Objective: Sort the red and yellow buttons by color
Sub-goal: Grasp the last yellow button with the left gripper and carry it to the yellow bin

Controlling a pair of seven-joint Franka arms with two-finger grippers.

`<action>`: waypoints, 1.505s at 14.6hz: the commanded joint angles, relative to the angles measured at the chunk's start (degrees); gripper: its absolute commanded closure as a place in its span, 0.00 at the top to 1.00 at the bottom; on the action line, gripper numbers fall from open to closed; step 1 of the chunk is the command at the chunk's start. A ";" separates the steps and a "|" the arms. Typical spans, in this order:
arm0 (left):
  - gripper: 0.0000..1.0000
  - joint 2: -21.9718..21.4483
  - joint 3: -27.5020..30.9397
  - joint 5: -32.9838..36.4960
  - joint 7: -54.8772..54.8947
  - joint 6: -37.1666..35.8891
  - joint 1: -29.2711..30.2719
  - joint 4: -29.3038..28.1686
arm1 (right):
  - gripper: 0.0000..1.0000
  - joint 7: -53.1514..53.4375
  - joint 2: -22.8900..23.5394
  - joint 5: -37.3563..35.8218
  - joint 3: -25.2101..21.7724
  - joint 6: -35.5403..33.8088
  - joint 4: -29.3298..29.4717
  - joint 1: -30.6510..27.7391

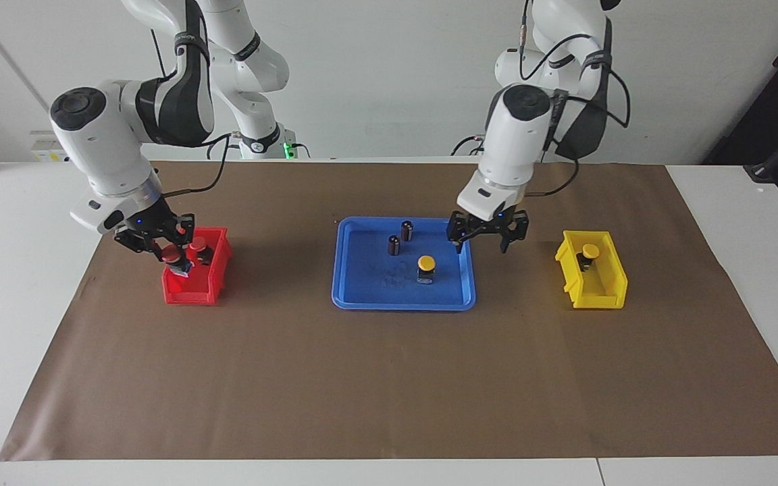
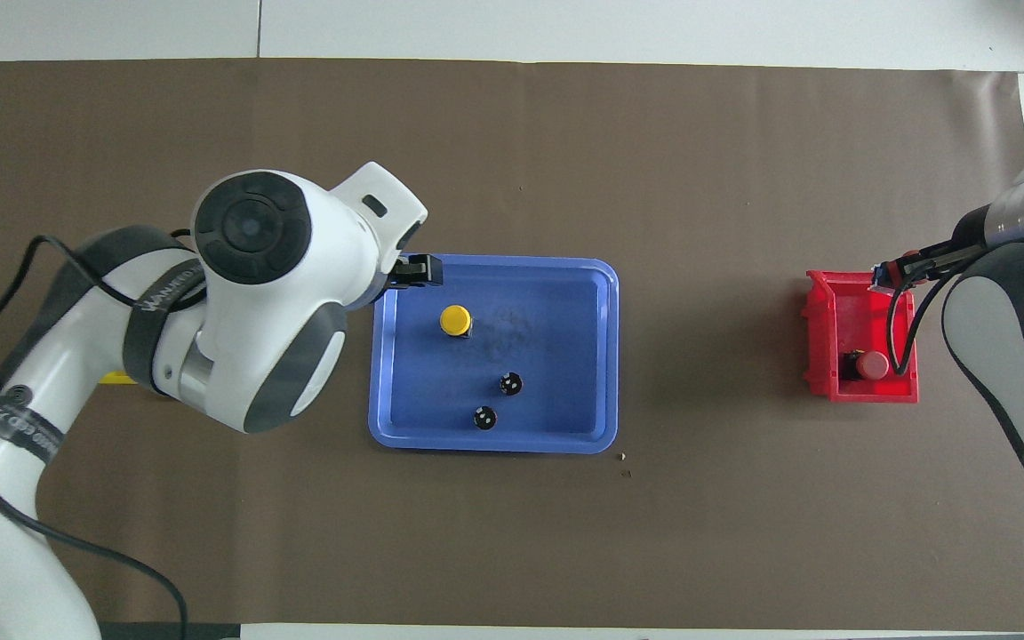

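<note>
Red button [image 1: 171, 255] gripped by right hand [image 1: 170, 259] over red bin [image 1: 217, 280]; left hand [image 1: 482, 237] open over blue tray [image 1: 362, 297].

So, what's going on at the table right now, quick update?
Right gripper shut on red button over red bin. Left gripper open over blue tray, near yellow button. Nothing blocking.

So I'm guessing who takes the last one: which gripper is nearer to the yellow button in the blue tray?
Left. The left gripper hangs open over the blue tray rim beside the yellow button; the right gripper holds a red button over the red bin.
</note>
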 commanded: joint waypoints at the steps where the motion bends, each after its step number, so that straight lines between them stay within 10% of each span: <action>1: 1.00 3.05 1.04 1.52 -3.16 1.51 -3.30 0.71 | 0.17 -0.72 -2.96 1.25 1.10 3.87 -5.76 -0.43; 7: 1.00 6.48 0.96 1.60 -4.92 4.14 -4.80 -0.17 | 0.17 -3.18 -3.40 1.34 1.01 10.99 -12.71 -1.92; 8: 0.91 6.40 0.96 1.52 -5.27 3.88 -4.72 -0.26 | 0.17 -3.27 -3.14 1.34 1.01 11.61 -12.98 -2.01; 9: 0.66 6.39 0.96 1.17 -5.45 3.44 -4.80 -0.26 | 0.17 -3.27 -2.88 1.34 1.01 12.74 -13.76 -2.10; 10: 0.15 6.22 0.87 1.16 -5.37 3.09 -4.54 -0.52 | 0.17 -3.18 -2.96 1.34 1.01 14.67 -15.08 -2.01; 11: 0.02 6.13 0.87 1.16 -5.02 3.35 -4.28 -1.13 | 0.17 -3.18 -2.88 1.34 1.01 16.17 -15.96 -2.01; 15: 0.01 6.04 1.31 0.29 -5.28 -0.06 -3.40 1.57 | 0.20 -3.01 -2.52 1.34 1.01 19.17 -17.46 -1.66; 18: 0.01 4.21 1.57 0.37 -3.79 -8.22 0.80 6.93 | 0.77 -3.36 -2.52 1.34 1.01 17.86 -16.76 -2.10; 22: 0.01 -0.36 1.66 0.55 11.89 -14.48 13.09 8.27 | 0.99 -3.71 -2.17 1.34 1.01 6.38 -8.09 -2.19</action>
